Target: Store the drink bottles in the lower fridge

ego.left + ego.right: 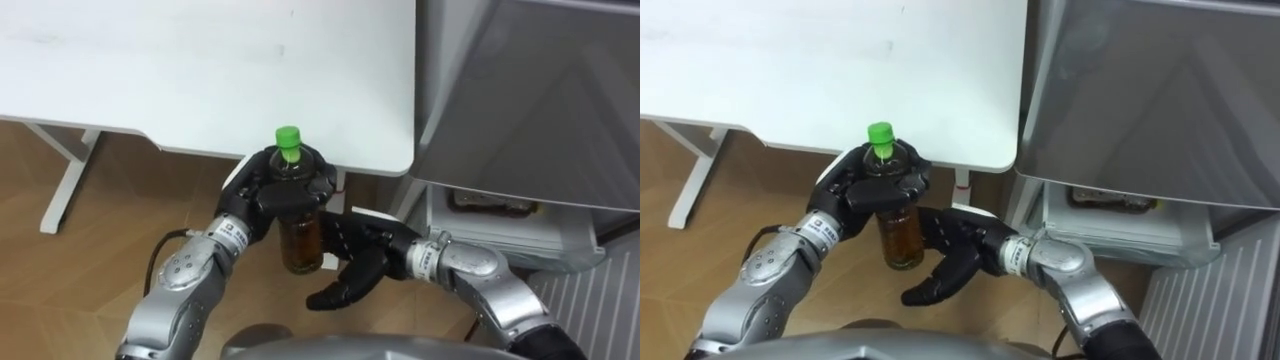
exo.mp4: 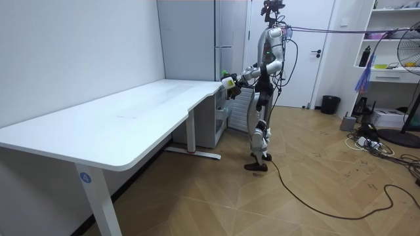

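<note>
Bottle hangs upright from your left hand, curled round its shoulder, with your right hand open beside it, likely for support.

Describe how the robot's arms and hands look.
Both forearms are rounded silver-grey shells. The left hand and right hand are black, with black fingers. A white printed band rings each wrist, and a dark cable loops beside the left forearm.
</note>
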Controlling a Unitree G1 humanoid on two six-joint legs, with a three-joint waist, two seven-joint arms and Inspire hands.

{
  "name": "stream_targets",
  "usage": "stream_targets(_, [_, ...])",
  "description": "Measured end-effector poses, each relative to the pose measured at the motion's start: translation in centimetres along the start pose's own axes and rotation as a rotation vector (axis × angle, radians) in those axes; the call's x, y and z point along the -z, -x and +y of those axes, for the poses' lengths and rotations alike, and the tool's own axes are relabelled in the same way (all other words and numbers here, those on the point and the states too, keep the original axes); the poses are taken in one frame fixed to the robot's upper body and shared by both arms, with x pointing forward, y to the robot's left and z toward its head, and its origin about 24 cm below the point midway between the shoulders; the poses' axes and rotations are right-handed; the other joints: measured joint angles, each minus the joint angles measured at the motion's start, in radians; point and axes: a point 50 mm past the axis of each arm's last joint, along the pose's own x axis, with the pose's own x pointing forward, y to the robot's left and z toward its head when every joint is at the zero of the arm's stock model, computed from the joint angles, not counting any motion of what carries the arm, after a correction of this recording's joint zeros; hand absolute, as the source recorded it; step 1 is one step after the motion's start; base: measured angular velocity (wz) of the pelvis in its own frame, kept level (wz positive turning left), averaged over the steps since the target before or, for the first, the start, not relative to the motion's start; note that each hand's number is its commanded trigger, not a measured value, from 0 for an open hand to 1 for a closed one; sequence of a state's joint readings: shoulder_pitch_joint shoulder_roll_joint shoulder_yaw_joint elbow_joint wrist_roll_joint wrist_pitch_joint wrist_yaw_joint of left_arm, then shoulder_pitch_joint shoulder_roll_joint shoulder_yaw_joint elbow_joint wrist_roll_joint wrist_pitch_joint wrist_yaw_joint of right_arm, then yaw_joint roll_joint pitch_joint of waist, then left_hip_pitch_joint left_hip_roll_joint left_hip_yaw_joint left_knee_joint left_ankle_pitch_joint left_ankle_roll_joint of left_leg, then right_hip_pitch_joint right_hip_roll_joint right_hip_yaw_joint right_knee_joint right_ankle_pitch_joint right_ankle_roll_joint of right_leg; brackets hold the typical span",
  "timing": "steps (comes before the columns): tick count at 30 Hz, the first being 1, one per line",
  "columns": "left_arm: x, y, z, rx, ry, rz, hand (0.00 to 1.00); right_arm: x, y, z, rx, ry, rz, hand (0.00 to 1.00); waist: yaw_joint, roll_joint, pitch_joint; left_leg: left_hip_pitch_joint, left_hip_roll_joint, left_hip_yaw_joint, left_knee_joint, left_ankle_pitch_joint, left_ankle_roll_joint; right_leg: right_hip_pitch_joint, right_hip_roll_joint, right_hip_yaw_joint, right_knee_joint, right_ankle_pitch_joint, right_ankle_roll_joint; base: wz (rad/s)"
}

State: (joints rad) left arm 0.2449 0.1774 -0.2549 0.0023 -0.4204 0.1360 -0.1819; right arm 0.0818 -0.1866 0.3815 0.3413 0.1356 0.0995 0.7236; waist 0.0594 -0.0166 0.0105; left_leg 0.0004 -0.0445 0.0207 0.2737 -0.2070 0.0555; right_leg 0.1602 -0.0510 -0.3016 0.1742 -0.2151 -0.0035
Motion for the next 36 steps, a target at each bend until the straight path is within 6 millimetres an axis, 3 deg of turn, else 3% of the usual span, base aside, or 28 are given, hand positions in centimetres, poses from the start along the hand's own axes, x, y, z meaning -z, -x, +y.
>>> stream_targets(3, [0.0,0.0,0.0,0.008,-0.008,-0.003,1.00,0.1,-0.1,0.2,-0.012,-0.024,-0.008,0.00,0.002,0.000,0.0010,0.012,0.000,0.002,-0.003,0.000,0.000,0.008,0.000,0.002,0.001,0.000,0.000,-0.01])
stream_targets(5, [-0.1,0.1,0.1,0.013,-0.012,-0.008,1.00,0.1,-0.1,0.3,-0.018,-0.050,-0.017,0.00,0.002,-0.004,0.0084,0.013,0.000,0.001,-0.006,0.000,0.000,0.012,0.000,0.003,0.001,0.000,0.000,0.00])
stream_targets(10, [0.4,0.1,0.0,0.029,-0.017,0.015,1.00,0.6,0.0,0.6,-0.033,-0.109,-0.017,0.00,0.002,-0.006,0.0112,0.011,0.000,0.000,-0.004,0.000,0.000,0.011,0.000,0.002,0.001,0.000,0.000,0.00])
stream_targets(23, [1.0,0.1,-0.7,0.091,-0.176,0.071,1.00,1.8,0.6,0.6,-0.061,-0.140,0.024,0.00,0.001,-0.006,0.0097,0.006,0.002,0.003,0.000,0.000,0.001,-0.004,-0.001,0.003,0.014,0.000,0.000,0.00])
stream_targets(36, [1.1,0.3,-0.5,0.112,-0.198,0.082,1.00,2.0,0.8,0.5,-0.079,-0.139,0.032,0.00,0.001,-0.014,0.0045,0.009,0.003,0.010,0.001,0.000,0.001,-0.001,-0.001,0.010,0.016,0.000,0.000,-0.01])
